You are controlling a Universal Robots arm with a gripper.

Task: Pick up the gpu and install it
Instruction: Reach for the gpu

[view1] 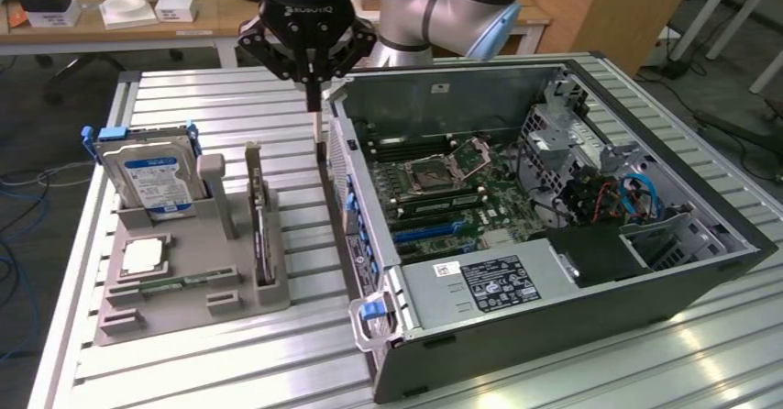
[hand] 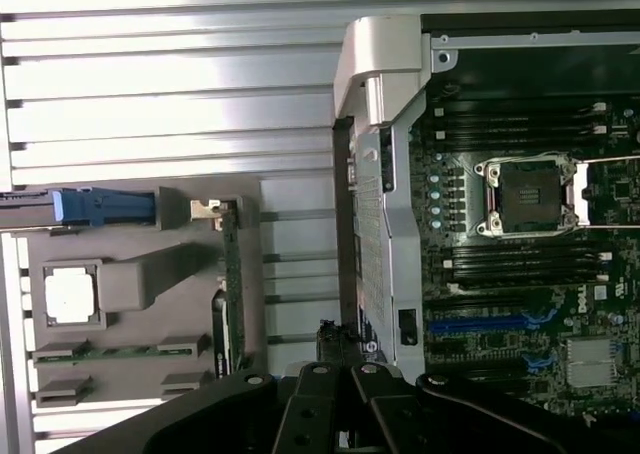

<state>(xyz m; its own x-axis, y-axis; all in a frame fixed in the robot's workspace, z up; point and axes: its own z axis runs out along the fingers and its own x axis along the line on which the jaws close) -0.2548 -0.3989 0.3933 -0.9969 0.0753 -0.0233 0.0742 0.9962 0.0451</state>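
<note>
The gpu (view1: 257, 215) is a thin dark card standing on edge in a slot of the grey holder (view1: 183, 292). In the wrist view the gpu (hand: 232, 286) appears edge-on, with its silvery bracket end at the far end of the slot. My gripper (view1: 315, 103) hangs shut and holds nothing. It is above the table strip between the holder and the open computer case (view1: 551, 271), to the exterior view's right of the gpu and higher than it. The gripper (hand: 340, 346) in the wrist view sits close to the case's side wall.
A silver hard drive (view1: 153, 178) with a blue label stands in the holder beside a square CPU chip (view1: 143, 255). Inside the case lies the motherboard (view1: 456, 189) with blue slots (hand: 480, 324) and an open CPU socket (hand: 528, 196). A slatted metal table (view1: 220, 106) carries everything.
</note>
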